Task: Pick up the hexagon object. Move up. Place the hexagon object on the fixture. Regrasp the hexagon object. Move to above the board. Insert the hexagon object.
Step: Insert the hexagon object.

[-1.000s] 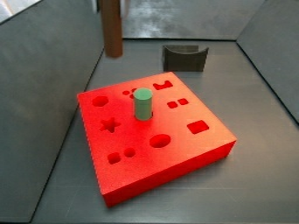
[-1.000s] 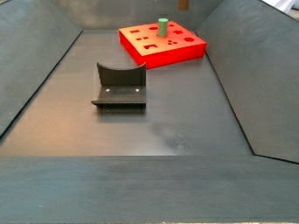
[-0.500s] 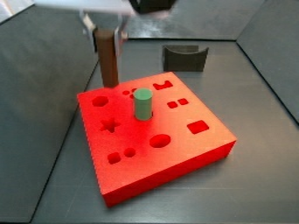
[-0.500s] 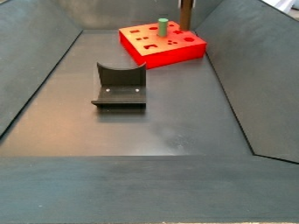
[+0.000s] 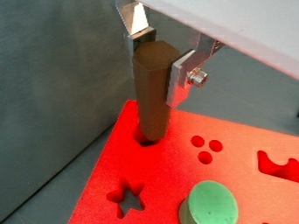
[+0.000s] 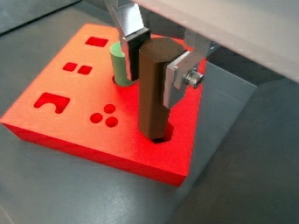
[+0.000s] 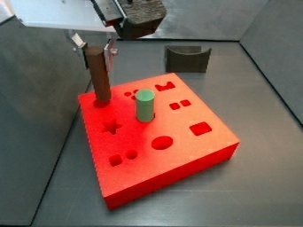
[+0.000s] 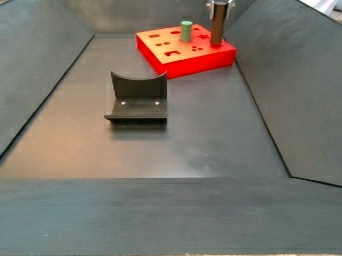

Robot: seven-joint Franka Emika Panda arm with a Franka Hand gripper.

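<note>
In a wrist view we are watching the two-finger silver gripper point(image 5: 163, 54) clamping the upper end of the hexagon object point(image 5: 151, 94), a long, slim dark brown bar standing upright, its lower end held just above a cutout near the corner of the board point(image 5: 176, 179), a thick bright red slab with shaped holes; a star cutout and the green round-topped peg point(image 5: 211, 203) are showing nearby. In another wrist view we are seeing the same hold, the finger plates point(image 6: 177, 77) pressing on the bar's sides, and the bar's foot still just above the hole close to the board's edge, with the green peg just behind it. In a side view we are looking at the bar held just above the board's far left corner region under the gripper point(image 7: 97, 43), while the fixture point(image 7: 189, 58), a small dark grey notched block, is sitting empty well apart behind the board. In another side view the fixture point(image 8: 136, 98) is lying bare in the foreground and the bar point(image 8: 214, 25) is held just above the distant board. We are judging the pick, fixture placement and regrasp as finished and the insertion as under way; the bar is not yet seated, and release is left.
</note>
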